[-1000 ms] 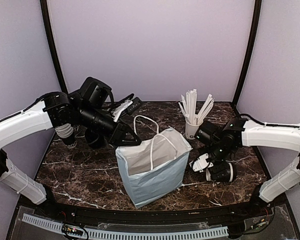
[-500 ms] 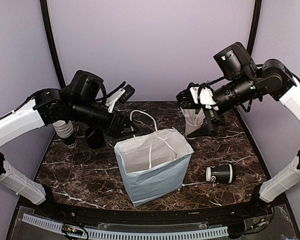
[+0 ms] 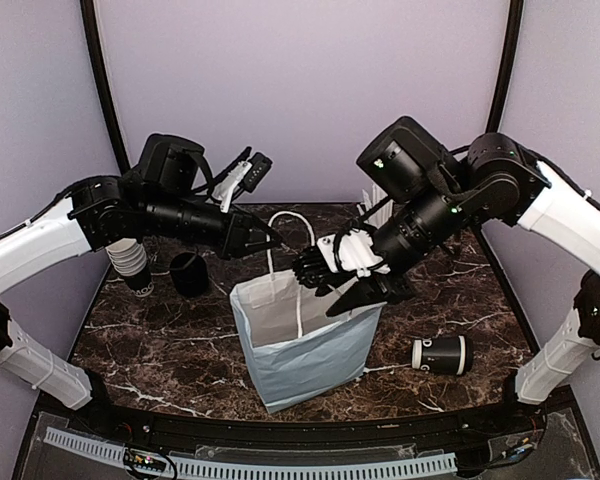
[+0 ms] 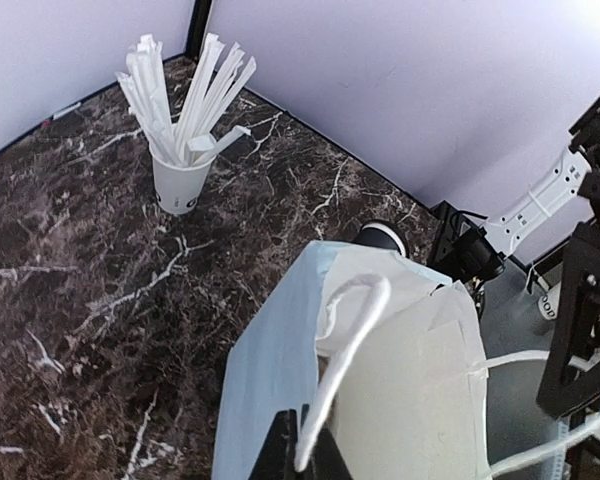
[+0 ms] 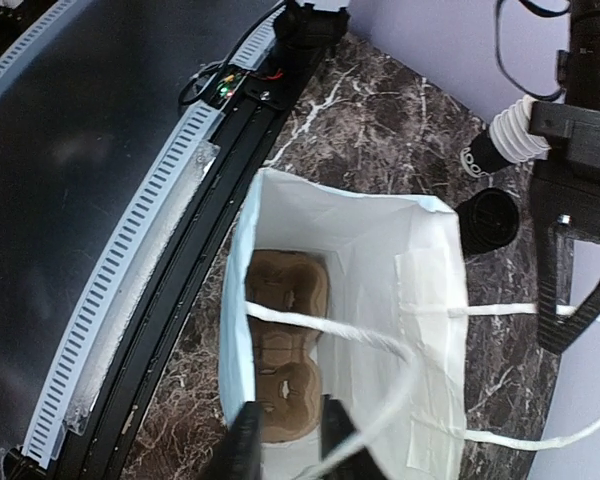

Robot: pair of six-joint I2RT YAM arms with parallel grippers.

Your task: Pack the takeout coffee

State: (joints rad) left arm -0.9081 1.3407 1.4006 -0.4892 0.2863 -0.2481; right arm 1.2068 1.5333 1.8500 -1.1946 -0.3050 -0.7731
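The takeout coffee [image 3: 442, 352] lay on its side on the table [image 3: 180, 350], near my right arm's base, apart from the white bag [image 3: 310, 355]; my right hand [image 5: 288, 440] hung mostly closed over the bag's rim, maybe around one handle [image 5: 320, 325]; my left hand [image 4: 302, 455] pinched the far handle [image 4: 345, 350] tight.

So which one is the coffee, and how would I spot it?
Start at the white paper bag in the middle of the dark marble table. To its right, near the front edge, a small cup lies on its side. Unlike the upright white cup of sticks farther back, it is dark with a black lid.
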